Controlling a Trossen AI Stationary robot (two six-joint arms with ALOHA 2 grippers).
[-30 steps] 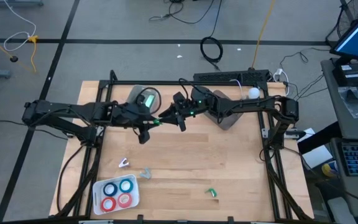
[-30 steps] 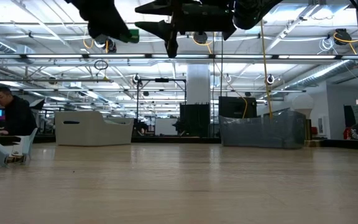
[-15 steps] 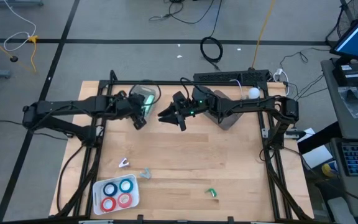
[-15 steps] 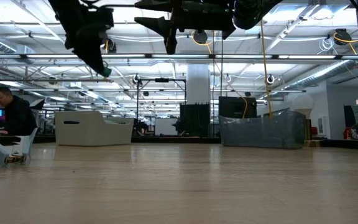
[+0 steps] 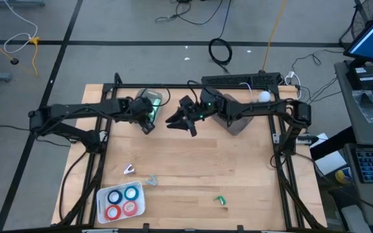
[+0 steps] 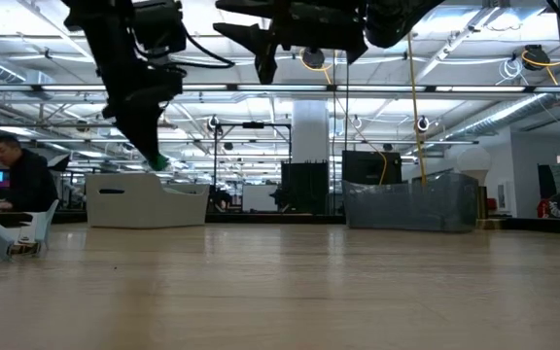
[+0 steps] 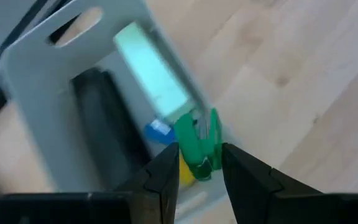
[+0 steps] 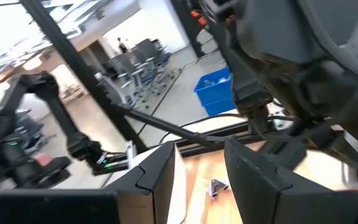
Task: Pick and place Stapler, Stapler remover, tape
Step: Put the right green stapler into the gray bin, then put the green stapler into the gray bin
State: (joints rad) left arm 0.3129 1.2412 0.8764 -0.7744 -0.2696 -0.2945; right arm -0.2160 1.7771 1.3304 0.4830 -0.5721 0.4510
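I see three containers on the table (image 5: pixel 238 168). The grey bin (image 5: pixel 149 101) sits at the far edge, left of centre; in the left wrist view it holds a pale green block (image 7: pixel 154 84), a dark object (image 7: pixel 101 124) beside it, and small blue and yellow bits I cannot identify. The white tray (image 5: pixel 120 201) at the near left corner holds the tape (image 5: pixel 122 201): four rolls, two blue on the far row, two red on the near row, lying flat and touching.

Loose on the wood I count three small items: a pale pink-and-white piece (image 5: pixel 129 169) and a grey metal piece (image 5: pixel 151 180), both just beyond the tray, and a green piece (image 5: pixel 221 200) near the front, well right of the tray.

Left gripper (image 5: pixel 147 123) reaches in from the left, tilted down over the near edge of the grey bin. Its fingers (image 7: pixel 166 171) are clenched on a small green item (image 7: pixel 199 142), which hangs above the bin's edge.

Right gripper (image 5: pixel 177 120) extends leftward above the table's far middle, level, high in the low view. Its fingers (image 8: pixel 160 168) stand parted with nothing between them
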